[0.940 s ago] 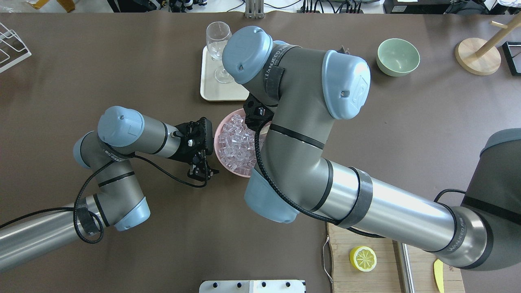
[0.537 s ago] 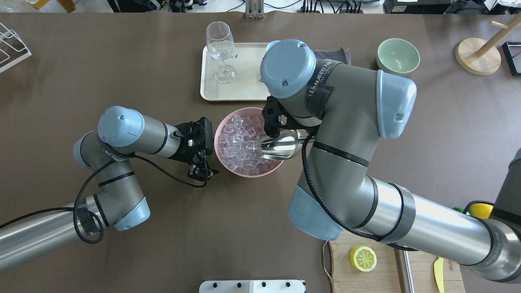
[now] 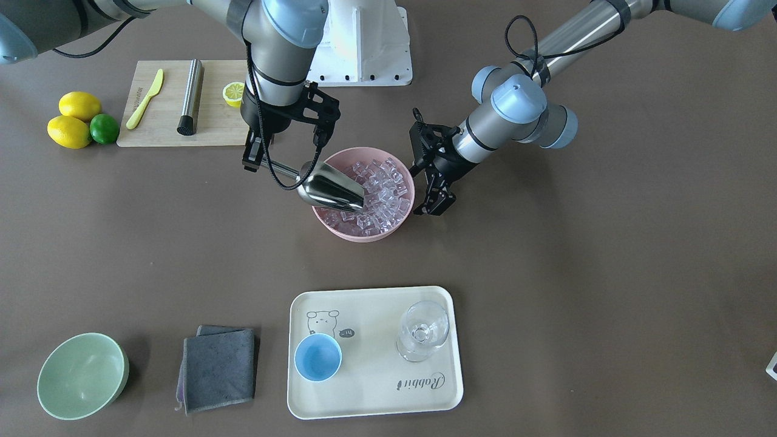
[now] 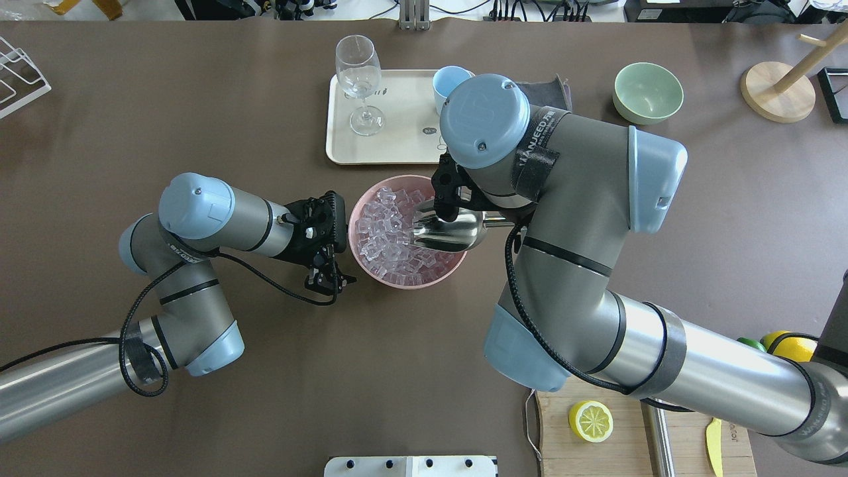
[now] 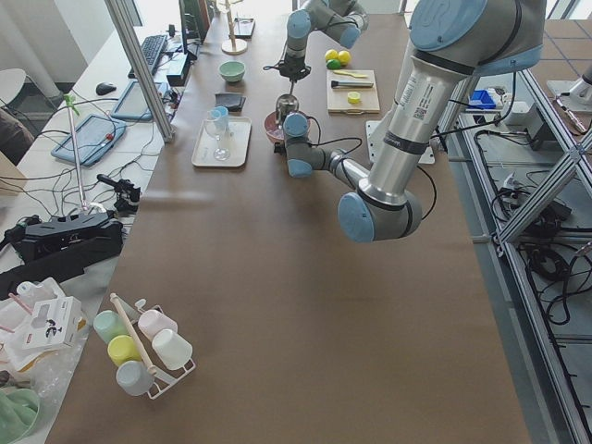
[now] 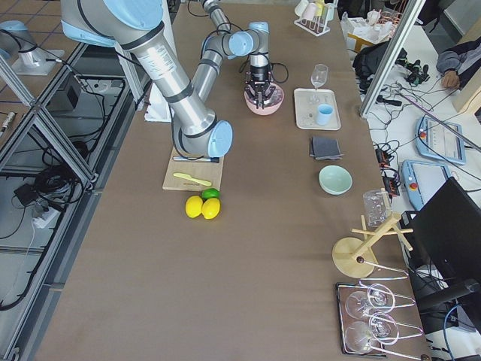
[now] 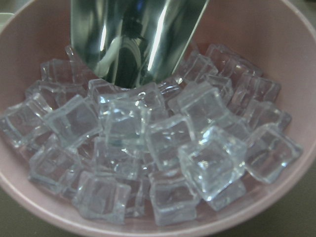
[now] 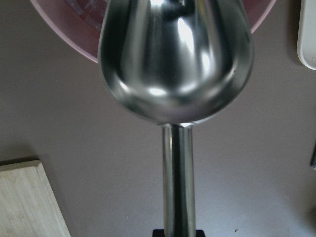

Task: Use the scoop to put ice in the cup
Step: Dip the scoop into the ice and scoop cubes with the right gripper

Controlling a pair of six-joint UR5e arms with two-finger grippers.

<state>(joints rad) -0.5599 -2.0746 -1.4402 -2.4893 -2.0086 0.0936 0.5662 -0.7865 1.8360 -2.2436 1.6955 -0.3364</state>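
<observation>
The right gripper (image 3: pixel 260 159) is clamped on the handle of the scoop (image 3: pixel 331 185), just outside the rim of the pink bowl (image 3: pixel 358 235) on the robot's right. The scoop slants down into the bowl, its front edge in the ice (image 3: pixel 382 188) piled there. The left gripper (image 3: pixel 437 203) hangs just beside the bowl's opposite rim; its fingers stand wide open. The cup (image 3: pixel 317 357) stands upright on a tray (image 3: pixel 376 388), well beyond the bowl from the robot.

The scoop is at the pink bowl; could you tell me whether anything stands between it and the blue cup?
Nothing visible does. Between the scoop and the cup lie only bare table and the open floor of the tray. The wine glass stands on that tray beside the cup, apart from it.
</observation>
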